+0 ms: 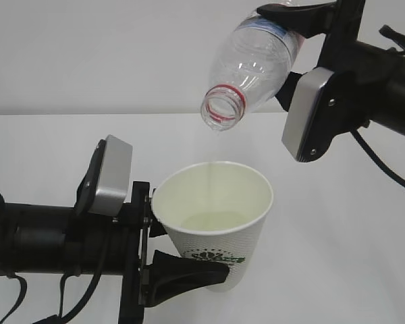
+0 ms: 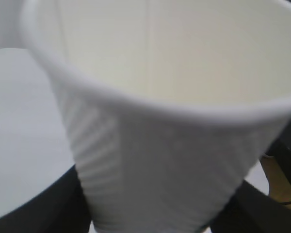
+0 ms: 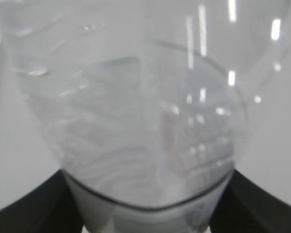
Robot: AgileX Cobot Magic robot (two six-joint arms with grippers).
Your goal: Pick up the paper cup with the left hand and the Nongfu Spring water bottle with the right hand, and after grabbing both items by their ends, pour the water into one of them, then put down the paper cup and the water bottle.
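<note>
Left gripper (image 1: 189,260) pinches the one cup (image 1: 212,216) at its lower wall and holds it upright above the white desk (image 1: 337,236). Right gripper (image 1: 293,30) clamps the one bottle (image 1: 253,67) by its base end, tilted mouth-down over the cup, uncapped, with a red neck ring. A pale pool of water (image 1: 212,221) lies in the cup. One dark green round logo marks the cup's wall; its text is too small to read. The bottle's label is largely hidden.

Open air separates the tilted bottle (image 1: 256,64) from the paper cup (image 1: 216,219) below; table (image 1: 351,236) alongside lies bare.
</note>
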